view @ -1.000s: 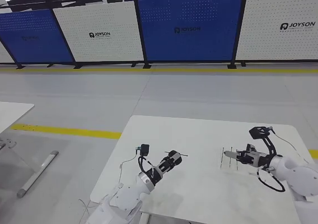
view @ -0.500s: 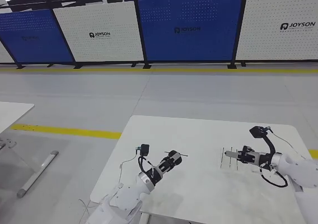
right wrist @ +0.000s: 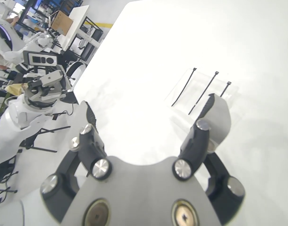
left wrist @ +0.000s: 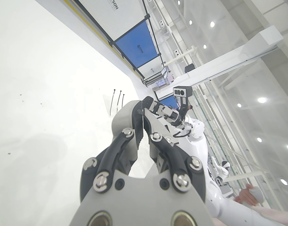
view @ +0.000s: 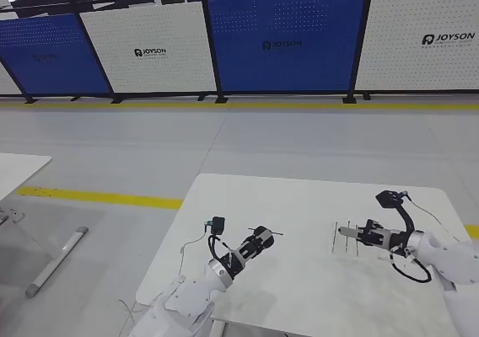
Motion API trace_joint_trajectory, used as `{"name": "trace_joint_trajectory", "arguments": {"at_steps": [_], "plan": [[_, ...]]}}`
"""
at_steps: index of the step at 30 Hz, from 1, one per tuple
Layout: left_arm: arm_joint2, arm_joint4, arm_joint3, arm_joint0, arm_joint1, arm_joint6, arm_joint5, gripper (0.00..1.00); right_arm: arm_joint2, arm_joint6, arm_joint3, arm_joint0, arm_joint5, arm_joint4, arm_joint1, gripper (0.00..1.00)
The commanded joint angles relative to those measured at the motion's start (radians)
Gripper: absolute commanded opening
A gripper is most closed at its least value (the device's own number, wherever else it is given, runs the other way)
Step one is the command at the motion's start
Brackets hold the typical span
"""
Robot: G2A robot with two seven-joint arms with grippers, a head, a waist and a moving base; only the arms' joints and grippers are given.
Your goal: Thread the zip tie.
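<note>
The white table [view: 307, 202] holds a thin clear sheet [right wrist: 197, 83]. Three black zip ties [right wrist: 202, 93] lie side by side on it.

White table [view: 307, 202]; blue and white pegboard panels [view: 286, 67] behind; yellow floor line [view: 96, 196].

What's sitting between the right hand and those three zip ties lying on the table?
Nothing visible. The open right hand is right over the three zip ties, and one of its fingers partly hides them from view.
</note>
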Motion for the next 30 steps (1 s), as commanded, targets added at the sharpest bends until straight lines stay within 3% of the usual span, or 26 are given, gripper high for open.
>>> {"name": "trace_joint_trajectory", "arguments": {"at_steps": [1, 8, 23, 30], "plan": [[0.0, 0.0, 0.0, 0.0, 0.0, 0.0, 0.0, 0.0, -0.004, -0.018, -0.03, -0.006, 0.05, -0.034, 0.001, 1.0], [0.0, 0.0, 0.0, 0.0, 0.0, 0.0, 0.0, 0.0, -0.055, -0.065, -0.065, 0.026, 0.239, -0.155, -0.005, 1.0], [0.0, 0.0, 0.0, 0.0, 0.0, 0.0, 0.0, 0.0, -0.059, -0.091, -0.073, 0.02, 0.244, -0.164, -0.005, 1.0], [0.0, 0.0, 0.0, 0.0, 0.0, 0.0, 0.0, 0.0, -0.051, 0.018, -0.155, 0.052, 0.372, -0.3, 0.006, 1.0]]}}
